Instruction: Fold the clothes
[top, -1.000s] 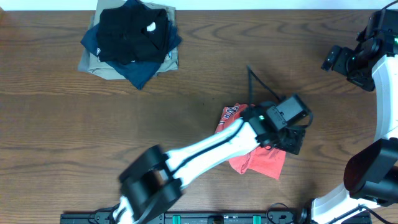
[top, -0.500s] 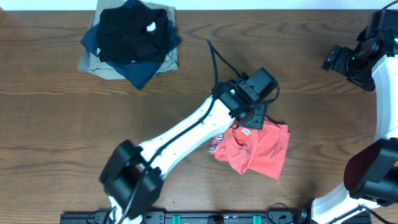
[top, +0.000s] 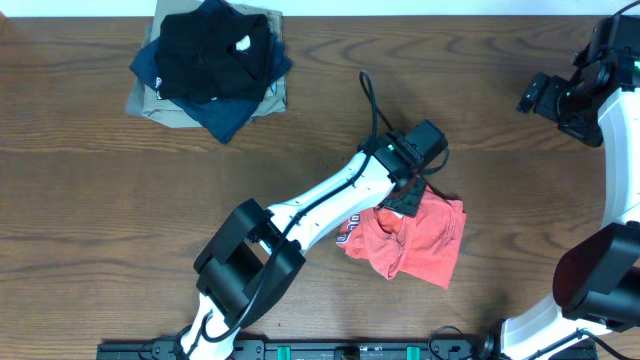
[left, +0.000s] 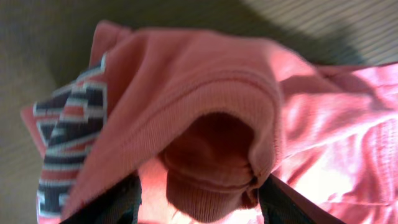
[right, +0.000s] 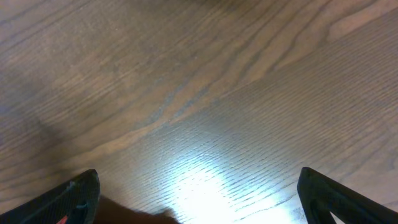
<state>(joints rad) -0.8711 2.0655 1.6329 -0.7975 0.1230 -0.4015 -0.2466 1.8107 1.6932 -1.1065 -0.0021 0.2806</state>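
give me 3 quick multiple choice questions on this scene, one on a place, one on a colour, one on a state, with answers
1. Where does the pile of dark garments lie?
A) beside the right arm
B) under the left arm
C) far left of the table
2. What colour is the T-shirt?
A) navy
B) red-orange
C) white
3. How is the right gripper?
A) open over bare wood
B) shut on the T-shirt
C) shut on a black garment
Answers: 1 C, the overhead view shows it there. 2 B, the overhead and left wrist views agree. 3 A, its fingers stand wide apart with only wood between.
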